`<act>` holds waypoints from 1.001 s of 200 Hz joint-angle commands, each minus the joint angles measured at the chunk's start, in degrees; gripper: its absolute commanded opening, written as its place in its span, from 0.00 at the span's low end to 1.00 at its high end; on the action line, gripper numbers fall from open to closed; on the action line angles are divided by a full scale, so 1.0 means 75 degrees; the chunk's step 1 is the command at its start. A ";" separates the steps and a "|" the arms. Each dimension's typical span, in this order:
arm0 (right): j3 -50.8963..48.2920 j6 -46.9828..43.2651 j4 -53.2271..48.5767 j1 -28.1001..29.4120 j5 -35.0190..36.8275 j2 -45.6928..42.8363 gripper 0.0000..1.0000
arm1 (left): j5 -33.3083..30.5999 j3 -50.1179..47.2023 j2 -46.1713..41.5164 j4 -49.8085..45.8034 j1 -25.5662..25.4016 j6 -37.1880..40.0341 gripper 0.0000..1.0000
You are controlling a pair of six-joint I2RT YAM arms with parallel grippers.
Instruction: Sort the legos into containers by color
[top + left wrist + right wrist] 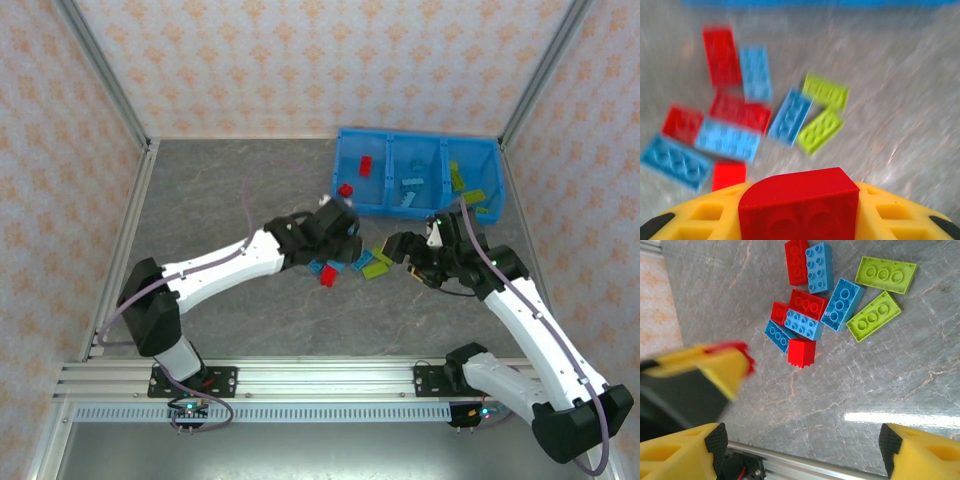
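My left gripper (799,212) is shut on a red lego (799,192), held between its yellow fingers above the table. Under it lies a loose pile of legos (755,115) in red, light blue and lime green. From above, the left gripper (340,232) hangs over the pile (350,266), just in front of the blue containers (420,148). My right gripper (800,452) is open with nothing between its fingers, to the right of the pile (830,305). A red lego (802,352) stands at the pile's near edge. Blurred, the left gripper (705,367) crosses the right wrist view.
The left compartment holds red legos (367,165), the middle one light blue legos (410,188), the right one lime green legos (465,185). Aluminium rails (300,380) run along the table's near edge. Patterned walls enclose the table on three sides.
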 commanded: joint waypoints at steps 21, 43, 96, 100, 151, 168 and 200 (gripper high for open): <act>0.0023 0.0378 0.0113 0.0042 0.0442 -0.0235 0.81 | -0.1560 0.3071 0.2445 -0.0332 0.1001 0.1512 0.41; 0.0029 0.0414 -0.0026 0.0043 0.0645 -0.0501 0.81 | -0.1916 0.5178 0.3888 -0.0517 0.1167 0.2394 0.41; -0.0111 0.0480 -0.0120 0.0043 0.0697 -0.0652 0.81 | -0.1775 0.8864 0.6114 -0.1171 0.1416 0.3064 0.59; -0.0120 0.0482 -0.0113 0.0041 0.0704 -0.0652 0.81 | -0.1767 0.8872 0.6113 -0.1123 0.1411 0.3092 0.63; -0.0254 0.0397 -0.0111 0.0037 0.0889 -0.0393 0.81 | -0.1603 0.7770 0.4586 -0.1886 0.1351 0.2994 0.77; -0.0451 0.0431 -0.0074 0.0113 0.1173 -0.0288 0.81 | -0.1544 0.5035 0.2532 -0.0845 0.1261 0.3181 0.77; -0.0395 0.0414 0.0162 0.0923 0.2016 0.0529 0.80 | -0.1142 0.0832 -0.1179 0.0716 0.1063 0.3694 0.78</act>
